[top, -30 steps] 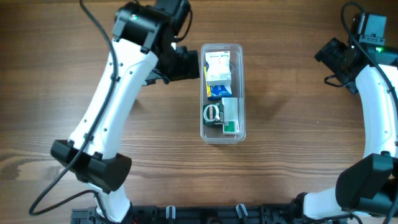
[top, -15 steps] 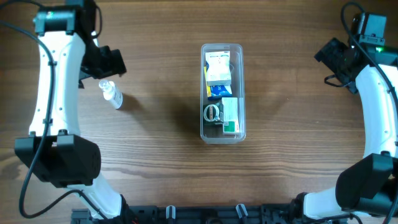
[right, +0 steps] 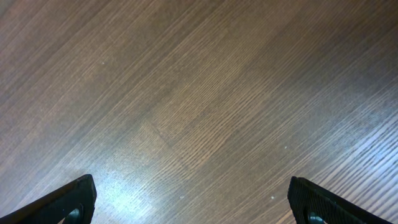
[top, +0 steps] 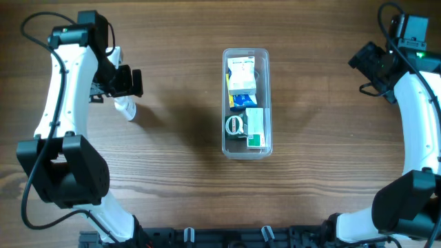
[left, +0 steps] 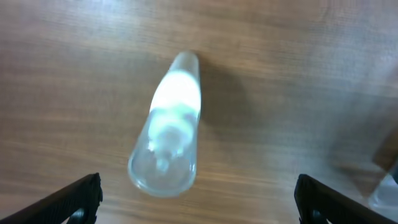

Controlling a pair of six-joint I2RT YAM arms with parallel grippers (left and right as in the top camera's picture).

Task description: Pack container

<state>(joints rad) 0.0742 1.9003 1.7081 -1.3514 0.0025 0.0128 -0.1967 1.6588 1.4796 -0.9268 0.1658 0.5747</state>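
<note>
Overhead, the container [top: 224,96] sat a little above the middle of the frame on the wooden table [top: 179,172], its long side running top to bottom; inside it lay a white box [top: 242,76] at the upper end, a blue packet [top: 240,100] just below that, a green-and-white box [top: 255,129] at the lower right, and a round ringed item [top: 236,125] beside it at the lower left; the left gripper [top: 129,81] hung at the upper left of the frame, well apart from the container, above a small white bottle [top: 126,108] whose upper part it hid; the right gripper [top: 368,65] was at the upper right, also well apart from the container. Left wrist view showed the left gripper [left: 198,190] with its fingers [left: 84,196] spread wide at the lower corners, holding nothing; the bottle [left: 169,127], blurred, looked to stand upright on the wood between them, touching neither. Right wrist view showed the right gripper [right: 191,190] likewise spread wide, with only bare wood under it.
</note>
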